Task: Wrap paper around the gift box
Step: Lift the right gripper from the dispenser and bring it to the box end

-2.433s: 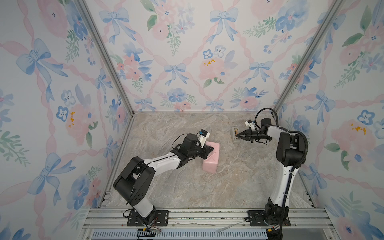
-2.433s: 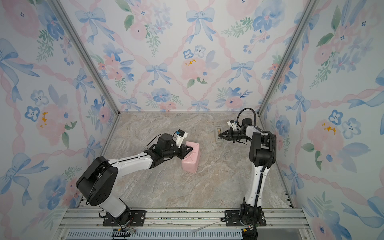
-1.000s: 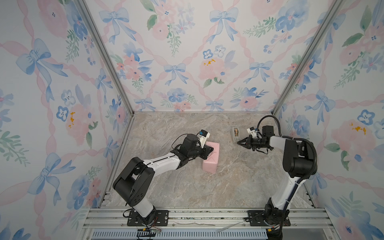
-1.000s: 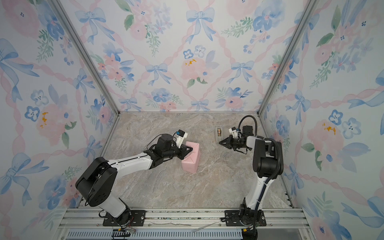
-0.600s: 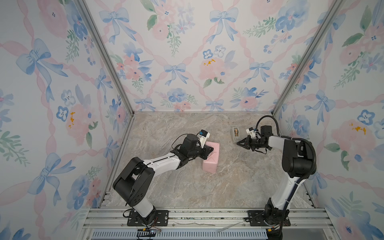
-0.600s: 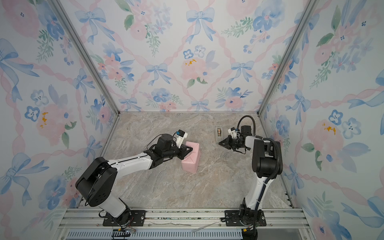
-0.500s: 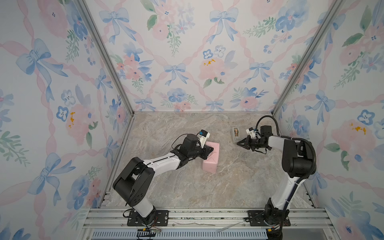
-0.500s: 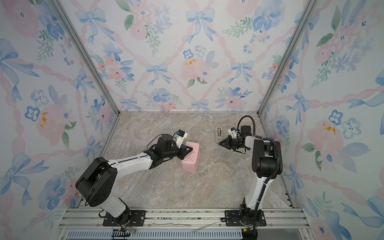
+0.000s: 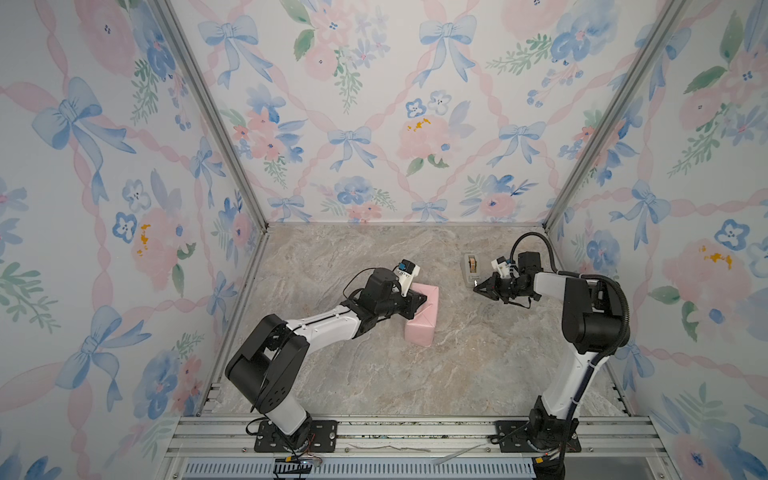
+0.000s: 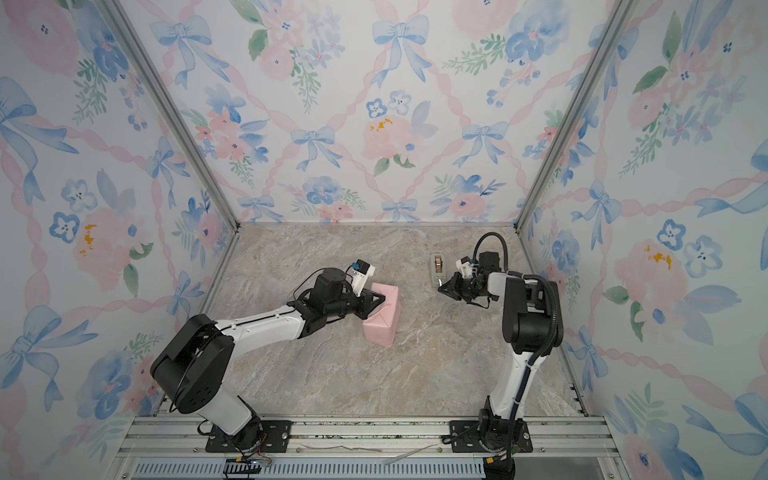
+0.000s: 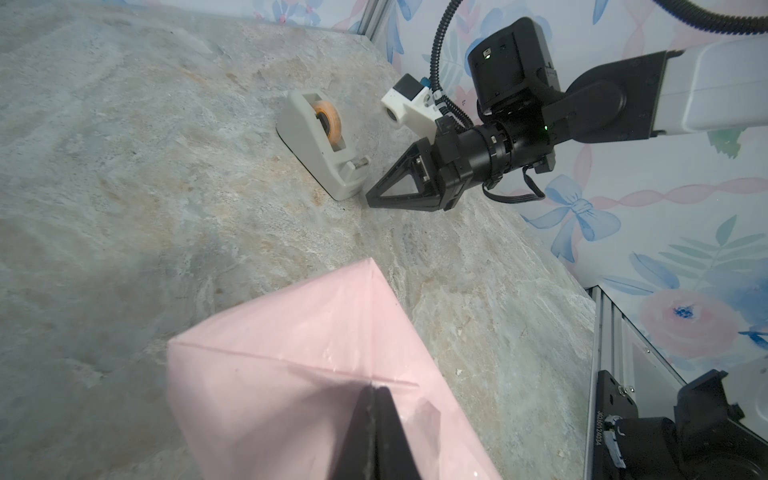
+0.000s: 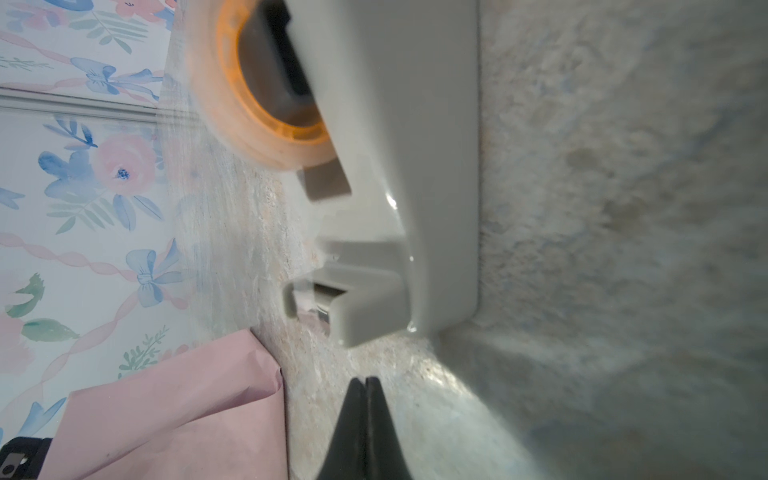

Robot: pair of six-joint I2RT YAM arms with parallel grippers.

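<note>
Paper (image 9: 423, 318): pale pink side out, folded round the gift box, and none of the box shows. Creases meet at a seam on top. The parcel lies mid-surface (image 9: 353, 374).

Left hand (image 9: 424, 300): jaws fully closed, tips pressed on the parcel's top by the seam, gripping nothing.

Right hand (image 9: 476, 289): jaws closed, tips just beside the cutter end of the beige tape dispenser (image 9: 471, 267). Contact cannot be told.

The dispenser holds a tape roll (image 11: 328, 120) with an orange core.
</note>
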